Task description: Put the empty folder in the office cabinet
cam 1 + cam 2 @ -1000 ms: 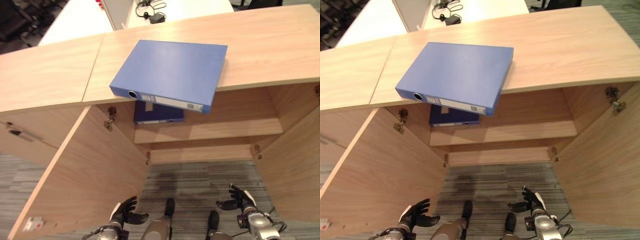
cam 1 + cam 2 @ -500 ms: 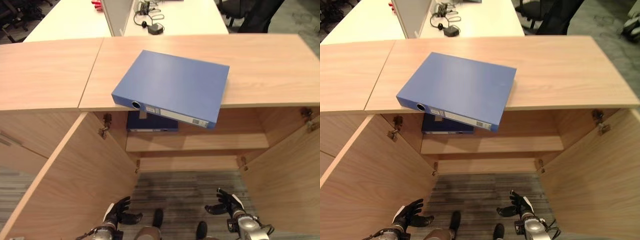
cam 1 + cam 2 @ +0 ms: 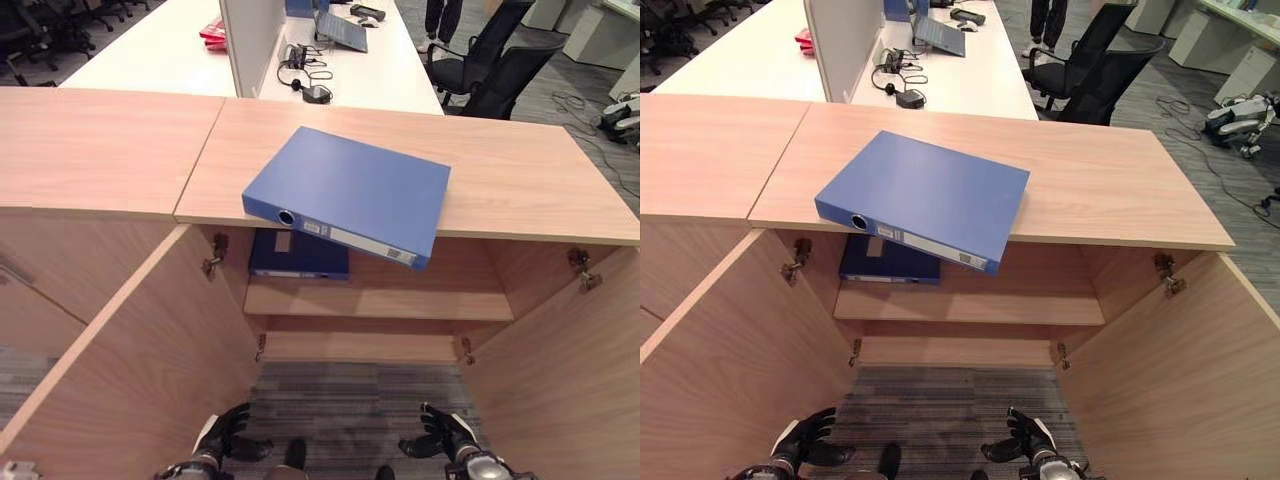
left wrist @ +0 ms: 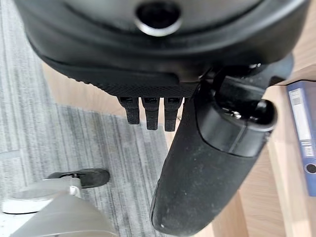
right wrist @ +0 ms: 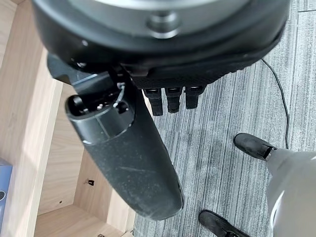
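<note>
Blue folder [image 3: 350, 192] lies flat on cabinet top [image 3: 520, 175], spine corner overhanging front edge, above open cabinet w/ a darker folder [image 3: 298, 255] already on the shelf [image 3: 400, 302]; both doors swung out. Left hand [image 3: 226, 440] and right hand [image 3: 447, 440] hang low near floor, fingers relaxed and spread, holding nothing, well apart from folder. Risk: overhanging folder could tip off if nudged from below on the reach up; one-handed grab may let it swing or slip.

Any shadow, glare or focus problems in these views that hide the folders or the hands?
Left eye view: blue folder evenly lit on the cabinet top; the second folder sits in shadow on the shelf. Left wrist view: left robot hand close and soft. Right wrist view: right robot hand likewise, carpet sharp.
</note>
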Motion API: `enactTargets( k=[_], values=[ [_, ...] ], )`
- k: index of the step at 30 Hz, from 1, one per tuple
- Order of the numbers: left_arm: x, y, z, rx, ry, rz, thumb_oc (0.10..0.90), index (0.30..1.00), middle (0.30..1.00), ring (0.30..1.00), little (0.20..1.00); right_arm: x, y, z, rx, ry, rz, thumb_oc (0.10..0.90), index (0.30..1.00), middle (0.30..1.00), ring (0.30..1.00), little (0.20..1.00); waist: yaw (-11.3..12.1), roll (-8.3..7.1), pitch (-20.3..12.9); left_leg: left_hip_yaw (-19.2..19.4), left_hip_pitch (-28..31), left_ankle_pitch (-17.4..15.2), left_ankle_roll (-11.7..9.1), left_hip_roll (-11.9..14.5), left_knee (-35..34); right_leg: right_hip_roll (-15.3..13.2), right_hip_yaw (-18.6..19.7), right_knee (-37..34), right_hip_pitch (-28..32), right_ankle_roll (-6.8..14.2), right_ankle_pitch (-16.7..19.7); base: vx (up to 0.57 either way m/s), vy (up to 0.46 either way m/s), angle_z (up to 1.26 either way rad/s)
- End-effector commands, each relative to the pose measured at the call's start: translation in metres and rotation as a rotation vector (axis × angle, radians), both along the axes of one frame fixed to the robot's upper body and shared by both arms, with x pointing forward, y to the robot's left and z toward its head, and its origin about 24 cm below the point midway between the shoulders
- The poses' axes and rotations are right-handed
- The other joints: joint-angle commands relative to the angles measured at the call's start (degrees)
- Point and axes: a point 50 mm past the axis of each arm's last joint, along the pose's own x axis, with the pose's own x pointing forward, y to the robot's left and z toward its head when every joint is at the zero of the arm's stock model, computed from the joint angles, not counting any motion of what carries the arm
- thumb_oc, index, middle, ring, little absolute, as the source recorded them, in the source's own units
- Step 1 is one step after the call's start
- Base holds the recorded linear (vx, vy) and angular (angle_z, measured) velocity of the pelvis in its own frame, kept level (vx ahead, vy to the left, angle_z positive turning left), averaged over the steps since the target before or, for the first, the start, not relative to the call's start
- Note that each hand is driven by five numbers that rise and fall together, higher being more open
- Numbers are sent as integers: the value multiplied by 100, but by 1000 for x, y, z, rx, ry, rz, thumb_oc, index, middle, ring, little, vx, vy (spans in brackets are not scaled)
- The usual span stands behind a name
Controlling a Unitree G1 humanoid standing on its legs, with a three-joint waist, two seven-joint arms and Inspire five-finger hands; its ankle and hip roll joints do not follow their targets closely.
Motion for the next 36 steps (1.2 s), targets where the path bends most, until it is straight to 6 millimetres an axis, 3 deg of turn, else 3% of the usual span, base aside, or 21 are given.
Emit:
enactTargets(
  k=[1, 2, 3, 4, 6, 7, 10, 14, 24, 26, 32, 36],
  values=[
    [39, 10, 30, 31, -172, -48, 800, 900, 900, 900, 900, 38, -9, 24, -41, -147, 44, 800, 900, 900, 900, 900, 136, 354, 460, -434, 274, -895, 427, 75, 363, 21, -139, 2572, -889, 908, -205, -103, 128, -27],
    [39, 10, 30, 31, -172, -48, 800, 900, 900, 900, 900, 38, -9, 24, -41, -147, 44, 800, 900, 900, 900, 900, 140, 348, 456, -428, 260, -896, 429, 66, 370, 12, -130, 2597, -913, 909, -213, -91, 101, -17],
    [38, 11, 30, 36, -169, -50, 800, 900, 900, 900, 900, 40, -11, 25, -44, -158, 38, 800, 900, 900, 900, 900, 106, 448, 510, -482, 323, -893, 434, 132, 335, 90, -38, 2928, -1135, 927, -43, 0, 22, -40],
    [38, 11, 30, 36, -171, -44, 800, 900, 900, 900, 900, 41, -12, 26, -45, -164, 28, 800, 900, 900, 900, 900, 97, 476, 524, -478, 426, -917, 430, 144, 241, -6, -16, 2965, -1231, 927, 16, 66, 23, -31],
    [40, 11, 30, 31, -179, -34, 800, 900, 900, 900, 900, 41, -13, 26, -39, -165, 9, 800, 900, 900, 900, 900, 123, 435, 499, -463, 546, -984, 362, 126, 83, -444, -183, 2196, -1060, 894, -187, 206, -74, -7],
    [36, 18, 26, 65, -142, -28, 800, 900, 900, 900, 900, 38, -16, 25, -52, -155, 3, 800, 900, 900, 900, 900, 134, 319, 496, -518, 534, -995, 236, 104, 55, -649, -314, 1078, -791, 624, -182, 198, -154, 21],
    [35, 16, 24, 50, -145, -10, 800, 900, 900, 900, 900, 32, -14, 21, -47, -132, 16, 800, 900, 900, 900, 900, 97, 233, 334, -657, 508, -1012, 190, 123, -26, -555, -193, 480, -551, 550, -210, 167, -169, 32],
    [32, 12, 19, 16, -147, 43, 800, 900, 900, 900, 900, 28, -20, 23, -75, -133, 52, 800, 900, 900, 900, 900, 76, 256, 165, -778, 373, -913, -12, 334, -63, -412, -186, 188, -376, 461, -125, 145, -221, 46],
    [36, -6, 12, -35, -145, 46, 800, 900, 900, 900, 900, 32, -37, 29, -107, -161, 14, 800, 900, 900, 900, 900, -23, 481, 140, -1085, 192, -593, -521, 796, -63, 17, -688, -208, 58, 152, -530, 67, -163, 20],
    [40, -9, 13, -45, -153, 40, 800, 900, 900, 900, 900, 32, -41, 30, -117, -163, 8, 800, 900, 900, 900, 900, -32, 507, 174, -1020, 127, -525, -561, 816, -20, 29, -799, -227, 107, 124, -595, 9, -75, 24],
    [45, -18, 17, -64, -182, 8, 800, 900, 900, 900, 900, 30, -44, 28, -130, -147, 7, 800, 900, 900, 900, 900, -98, 543, 205, -137, -13, -370, -442, 829, 30, -38, -1078, -227, 258, 112, -677, -12, -17, 18],
    [45, -18, 18, -57, -188, 1, 800, 900, 900, 900, 900, 29, -43, 28, -129, -144, 12, 800, 900, 900, 900, 900, -124, 583, 149, -130, 41, -342, -430, 847, -63, 25, -1059, -227, 273, 85, -709, 10, -11, 11]
  ],
)
